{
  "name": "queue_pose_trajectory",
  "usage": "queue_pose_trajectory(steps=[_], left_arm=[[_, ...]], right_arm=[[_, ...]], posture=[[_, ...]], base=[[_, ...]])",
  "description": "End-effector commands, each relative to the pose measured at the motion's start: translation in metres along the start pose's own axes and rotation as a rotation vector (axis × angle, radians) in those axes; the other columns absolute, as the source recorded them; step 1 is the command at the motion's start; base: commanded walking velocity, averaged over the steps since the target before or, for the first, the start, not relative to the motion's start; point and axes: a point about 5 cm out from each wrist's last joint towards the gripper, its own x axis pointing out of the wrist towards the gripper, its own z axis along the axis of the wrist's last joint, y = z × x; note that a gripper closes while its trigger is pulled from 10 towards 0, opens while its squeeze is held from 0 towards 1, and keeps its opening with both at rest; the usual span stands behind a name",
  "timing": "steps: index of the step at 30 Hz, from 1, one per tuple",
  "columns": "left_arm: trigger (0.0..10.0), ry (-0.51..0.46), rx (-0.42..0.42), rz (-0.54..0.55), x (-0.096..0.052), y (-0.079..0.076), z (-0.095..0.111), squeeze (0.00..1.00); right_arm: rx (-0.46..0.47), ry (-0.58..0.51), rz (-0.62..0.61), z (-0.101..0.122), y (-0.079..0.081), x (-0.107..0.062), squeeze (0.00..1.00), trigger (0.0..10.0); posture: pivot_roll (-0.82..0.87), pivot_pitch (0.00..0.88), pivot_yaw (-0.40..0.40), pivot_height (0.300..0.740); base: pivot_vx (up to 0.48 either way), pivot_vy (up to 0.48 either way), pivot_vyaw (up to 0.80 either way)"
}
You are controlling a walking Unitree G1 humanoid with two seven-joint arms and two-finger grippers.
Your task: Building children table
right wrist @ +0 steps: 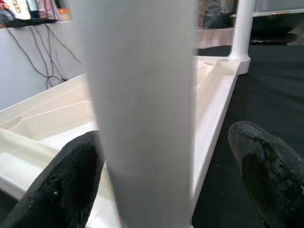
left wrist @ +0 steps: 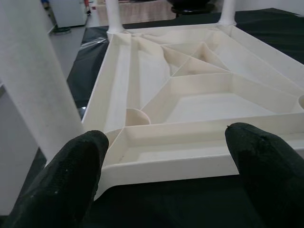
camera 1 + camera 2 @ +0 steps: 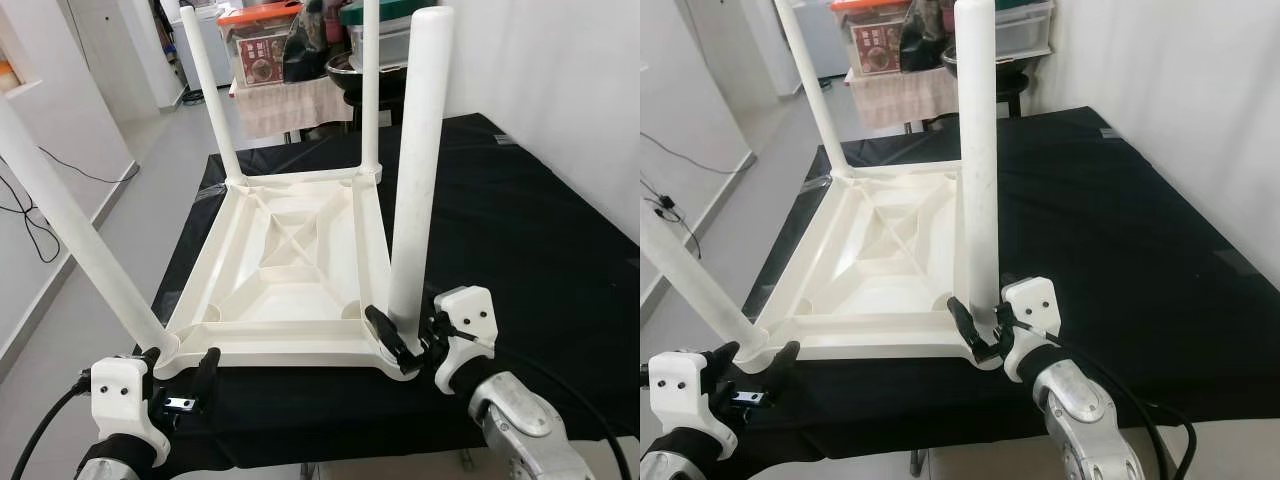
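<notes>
The white plastic children's table [image 3: 290, 250] lies upside down on a black-covered worktop [image 3: 520, 230], its ribbed underside facing up. All of its round white legs stand in the corner sockets. My right gripper [image 3: 412, 340] is open at the base of the near right leg [image 3: 420, 170], one black finger on each side; in the right wrist view that leg [image 1: 142, 109] stands between the fingertips [image 1: 266, 161]. My left gripper [image 3: 180, 365] is open at the near left corner, just in front of the rim [image 2: 190, 156] and beside the slanting near left leg [image 3: 70, 230].
The worktop's front edge runs just under both grippers. Grey floor with black cables [image 3: 40, 210] lies to the left. A white wall [image 3: 560, 70] stands on the right. Behind are a cloth-draped stand [image 3: 290, 105], boxes and a black bowl [image 3: 350, 75].
</notes>
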Motion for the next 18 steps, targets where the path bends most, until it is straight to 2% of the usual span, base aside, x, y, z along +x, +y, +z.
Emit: queue_pose_trajectory(steps=[1,5,6,7,8,10,13,18], left_arm=[[10.0,0.014,0.035,0.018,0.001,0.007,-0.001,0.00],[10.0,0.013,0.037,0.025,0.001,0.009,-0.001,0.00],[10.0,0.012,0.042,0.037,0.001,0.011,-0.001,0.00],[10.0,0.010,0.053,0.054,0.000,0.016,0.000,0.00],[10.0,0.010,0.053,0.054,0.000,0.016,0.000,0.00],[10.0,0.010,0.059,0.063,0.000,0.019,0.000,0.00],[10.0,0.011,0.074,0.063,0.001,0.020,0.000,0.00],[10.0,0.009,0.074,0.059,0.002,0.019,0.001,0.00]], right_arm=[[0.002,0.001,-0.036,0.002,-0.007,0.004,0.00,10.0],[-0.005,-0.003,-0.052,0.004,-0.011,0.005,0.00,10.0],[-0.026,-0.007,-0.098,0.007,-0.020,0.008,0.00,10.0],[-0.065,-0.011,-0.212,0.013,-0.040,0.013,0.00,10.0],[-0.065,-0.011,-0.212,0.013,-0.040,0.013,0.00,10.0],[-0.059,-0.022,-0.270,0.018,-0.051,0.016,0.00,10.0],[-0.074,-0.034,-0.266,0.023,-0.055,0.019,0.00,10.0],[-0.062,-0.039,-0.248,0.024,-0.053,0.021,0.00,10.0]], posture=[[-0.07,0.054,0.081,0.740],[-0.07,0.054,0.081,0.740],[-0.06,0.054,0.081,0.740],[-0.06,0.051,0.081,0.740],[-0.06,0.051,0.081,0.740],[-0.06,0.054,0.082,0.740],[-0.06,0.058,0.082,0.740],[-0.06,0.059,0.082,0.740]], base=[[0.000,0.000,0.00],[0.000,0.000,0.00],[0.000,0.000,0.00],[0.000,0.000,0.00],[0.000,0.000,0.00],[0.000,0.000,0.00],[0.000,0.000,0.00],[0.000,0.000,0.00]])
